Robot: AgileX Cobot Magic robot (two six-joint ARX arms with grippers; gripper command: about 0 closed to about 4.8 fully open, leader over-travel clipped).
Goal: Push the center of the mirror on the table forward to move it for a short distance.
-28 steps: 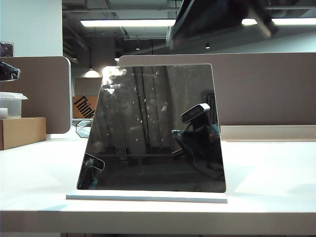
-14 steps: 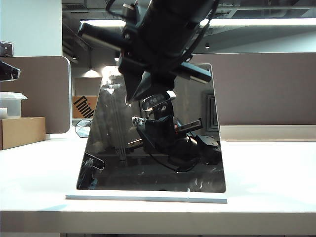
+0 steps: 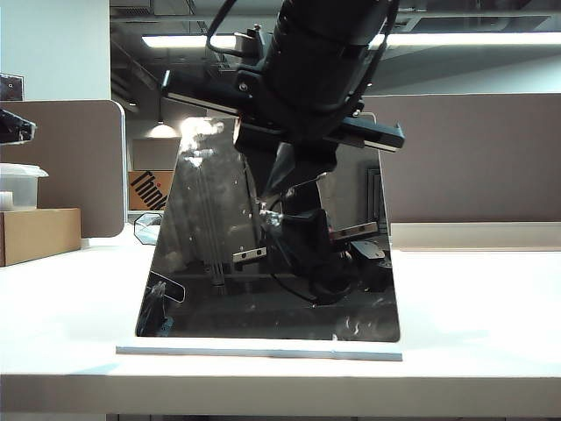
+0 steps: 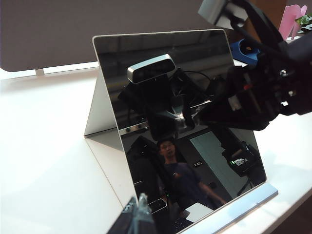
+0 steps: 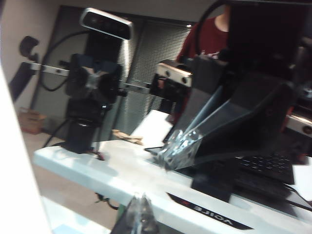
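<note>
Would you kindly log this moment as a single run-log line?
phase: approach | right gripper: shut, at mirror centre | left gripper: shut, away from the mirror | mirror: upright on table

Your exterior cam sat low at the table's (image 3: 491, 303) front edge, looking straight at the mirror (image 3: 210, 263) face-on, pretty near; the right arm hung in front of it, right gripper (image 3: 285, 180) up against the glass. Your left wrist cam looked at the same mirror (image 4: 161, 97) from off to one side, so you got its back prop too, plus the left gripper (image 4: 139, 214) tips at the frame edge. The right wrist cam was jammed close to the glass; mostly reflection, right gripper (image 5: 139, 214) tips barely in shot.
</note>
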